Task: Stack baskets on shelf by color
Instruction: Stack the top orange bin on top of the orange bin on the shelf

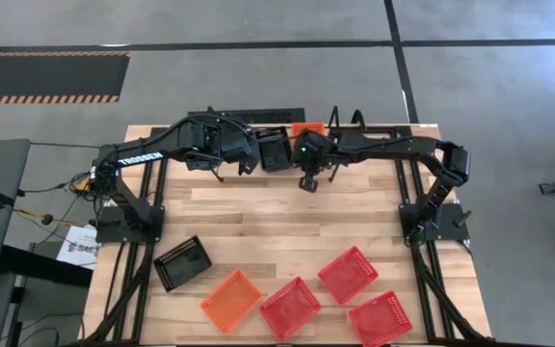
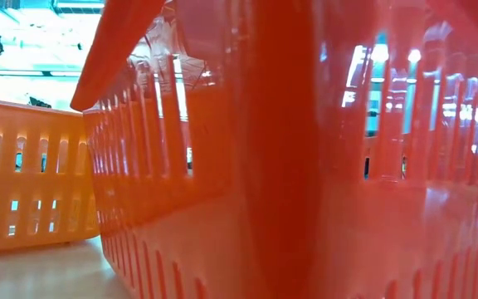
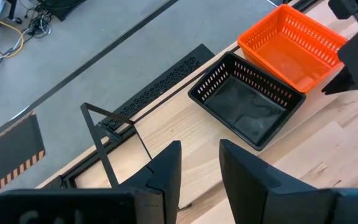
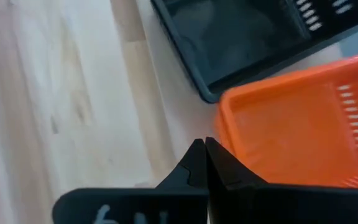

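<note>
On the shelf [image 3: 185, 127] at the table's far edge, a black basket [image 3: 247, 106] and an orange basket [image 3: 291, 46] stand side by side on their bottoms, open side up. My left gripper [image 3: 201, 180] hovers open above the board to their left, with nothing between its fingers. Coming from the right, my right gripper [image 4: 202, 149] is shut and tipped down by the orange basket [image 4: 303, 137], with the black basket [image 4: 241, 37] ahead of it. In the high view both arms [image 1: 308, 179] cover most of the shelf. My right gripper's shut fingertips show right beside the corner of the orange basket's rim [image 4: 224, 115], coming slanting down from the near right. I cannot tell whether they touch it or stand above it.
Near the table's front edge lie a black basket [image 1: 181, 262], an orange basket [image 1: 230, 300] and three red baskets [image 1: 290, 307], [image 1: 348, 275], [image 1: 380, 319]. A red basket [image 2: 305, 166] and an orange one [image 2: 23, 174] fill the low view. A wire upright [image 3: 104, 140] stands at the shelf's left end.
</note>
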